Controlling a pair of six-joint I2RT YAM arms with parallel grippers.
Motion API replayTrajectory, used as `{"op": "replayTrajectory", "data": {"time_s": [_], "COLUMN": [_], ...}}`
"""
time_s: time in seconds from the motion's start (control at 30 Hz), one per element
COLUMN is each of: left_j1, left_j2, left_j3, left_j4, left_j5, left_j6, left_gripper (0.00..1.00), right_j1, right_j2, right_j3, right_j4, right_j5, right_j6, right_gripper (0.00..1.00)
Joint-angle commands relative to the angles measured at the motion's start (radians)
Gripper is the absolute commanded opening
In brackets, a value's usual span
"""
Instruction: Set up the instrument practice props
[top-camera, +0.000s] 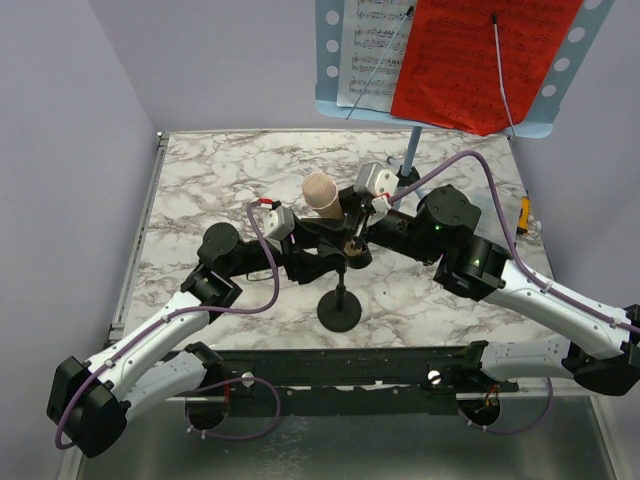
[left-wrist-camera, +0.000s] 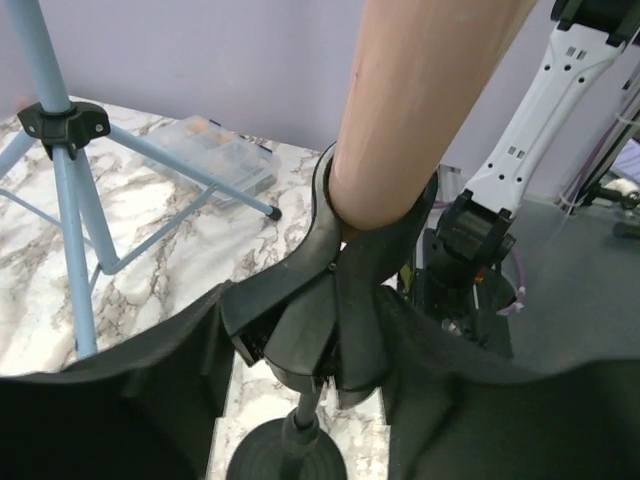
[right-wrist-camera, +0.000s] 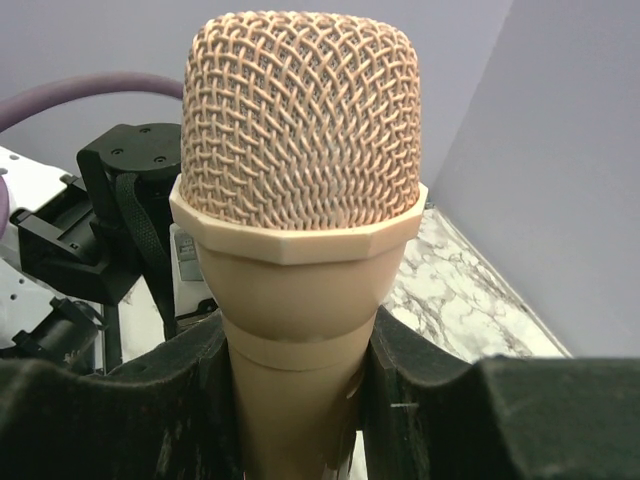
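Here the left arm runs up from the lower left of the overhead view, elbow bent, its forearm reaching right toward the centre. The left claw (top-camera: 322, 246) sits at the middle of the frame. In its own wrist view the left claw (left-wrist-camera: 310, 400) has a dark finger on either side of the black clip of the stand (left-wrist-camera: 320, 330) and looks clamped on it.

The right arm comes up from the lower right, folds at the elbow and points back left. The right claw (top-camera: 357, 222) meets the microphone (top-camera: 320, 192) just right of centre. In the right wrist view its fingers (right-wrist-camera: 430, 400) press against both sides of the beige handle, grasping the microphone (right-wrist-camera: 300, 250), whose mesh head fills the upper middle.

The microphone sits tilted in the clip, and the stand's round base (top-camera: 340, 312) rests on the marble table (top-camera: 200, 180) below centre.

At the top of the overhead view the blue music stand (top-camera: 560, 125) carries white sheet music (top-camera: 365, 50) on the left and a red sheet (top-camera: 470, 60) on the right. A clear box (left-wrist-camera: 215, 150) lies beside its legs.
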Motion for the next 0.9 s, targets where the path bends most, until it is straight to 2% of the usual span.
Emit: {"op": "replayTrajectory", "data": {"time_s": [0.0,0.07,0.1,0.43,0.87], "left_j1": [-0.003,-0.002,-0.003,-0.003,-0.003], "left_j2": [0.005,0.005,0.002,0.009,-0.002], "left_j3": [-0.017,-0.013,-0.011,0.007,0.004], "left_j4": [0.007,-0.014,-0.025,-0.084,-0.094], "left_j5": [0.0,0.004,-0.002,0.029,0.047], "left_j6": [0.047,0.06,0.066,0.095,0.096], "left_gripper": [0.37,0.09,0.0,0.0,0.0], "right_j1": [-0.002,-0.003,-0.002,-0.002,-0.003], "right_j2": [-0.034,-0.042,-0.046,-0.056,-0.136], "right_j3": [-0.031,-0.045,-0.048,-0.098,-0.272], "right_j4": [0.045,0.053,0.055,0.07,0.167], "right_j5": [-0.019,-0.014,-0.012,0.004,0.041], "right_j6": [0.008,0.007,0.006,0.003,0.052], "right_gripper": [0.0,0.0,0.0,0.0,0.0]}}
